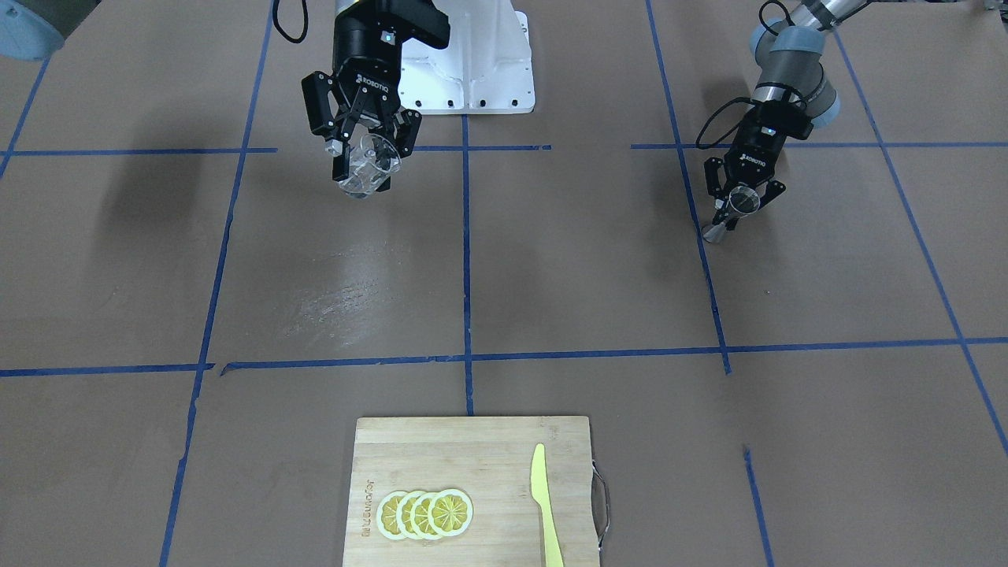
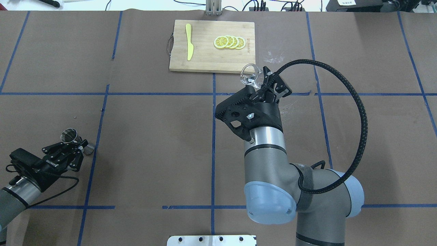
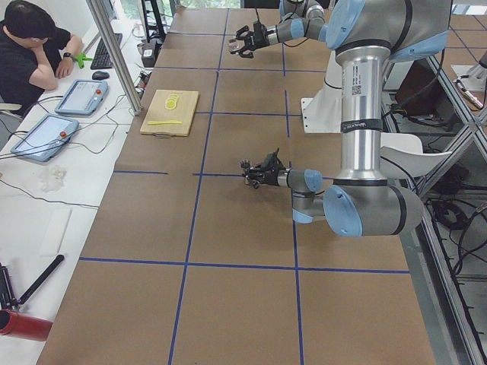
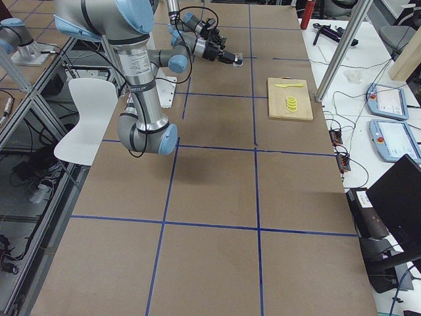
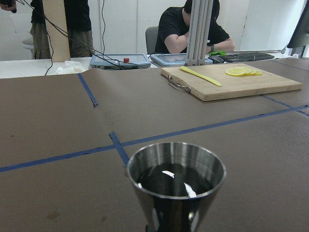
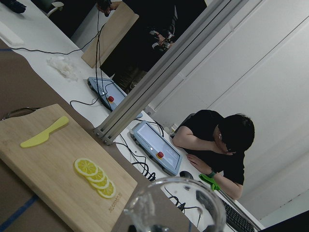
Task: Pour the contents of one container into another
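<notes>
The clear glass cup [image 1: 367, 168] is held high above the table, with my right gripper [image 1: 371, 154] shut on it. From overhead the cup [image 2: 249, 73] sticks out past the right gripper [image 2: 262, 80], near the board's front edge. Its rim [image 6: 175, 207] fills the bottom of the tilted right wrist view. My left gripper [image 1: 737, 209] is shut on the waist of the steel jigger [image 1: 715, 231], upright and low over the table, far off to my left. The jigger [image 2: 69, 135] and left gripper [image 2: 80, 146] also show overhead. The jigger's mouth [image 5: 176, 169] looks dark and reflective.
A wooden cutting board [image 2: 211, 59] lies at the table's far middle edge with lemon slices [image 2: 229, 42] and a yellow knife [image 2: 188, 42] on it. The white robot base plate [image 1: 488, 71] sits between the arms. An operator [image 3: 30, 46] sits beyond the board.
</notes>
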`<move>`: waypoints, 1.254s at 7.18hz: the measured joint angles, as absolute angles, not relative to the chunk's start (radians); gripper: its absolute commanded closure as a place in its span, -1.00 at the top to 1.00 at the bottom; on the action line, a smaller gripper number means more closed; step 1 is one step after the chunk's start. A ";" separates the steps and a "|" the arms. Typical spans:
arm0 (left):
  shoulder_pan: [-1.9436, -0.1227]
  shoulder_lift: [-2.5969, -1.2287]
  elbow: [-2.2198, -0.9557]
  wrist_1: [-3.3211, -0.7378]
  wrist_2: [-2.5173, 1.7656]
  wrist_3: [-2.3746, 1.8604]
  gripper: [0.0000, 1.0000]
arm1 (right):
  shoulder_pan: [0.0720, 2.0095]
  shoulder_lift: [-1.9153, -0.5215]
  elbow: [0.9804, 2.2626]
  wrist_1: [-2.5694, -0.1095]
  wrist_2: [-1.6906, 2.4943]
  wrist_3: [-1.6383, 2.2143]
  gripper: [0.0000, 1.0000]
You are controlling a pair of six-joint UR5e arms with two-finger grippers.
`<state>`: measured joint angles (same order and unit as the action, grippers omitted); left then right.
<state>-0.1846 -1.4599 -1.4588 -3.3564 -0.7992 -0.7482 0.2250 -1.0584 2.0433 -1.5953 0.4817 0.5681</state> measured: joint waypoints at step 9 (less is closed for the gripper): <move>-0.183 -1.468 -1.454 -3.358 -0.799 -0.749 -0.52 | 0.225 -1.058 2.043 -1.595 0.482 0.568 -1.00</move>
<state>-0.1825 -1.4679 -1.4545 -3.3579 -0.7988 -0.7486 0.2253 -1.0584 2.0433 -1.5953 0.4817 0.5677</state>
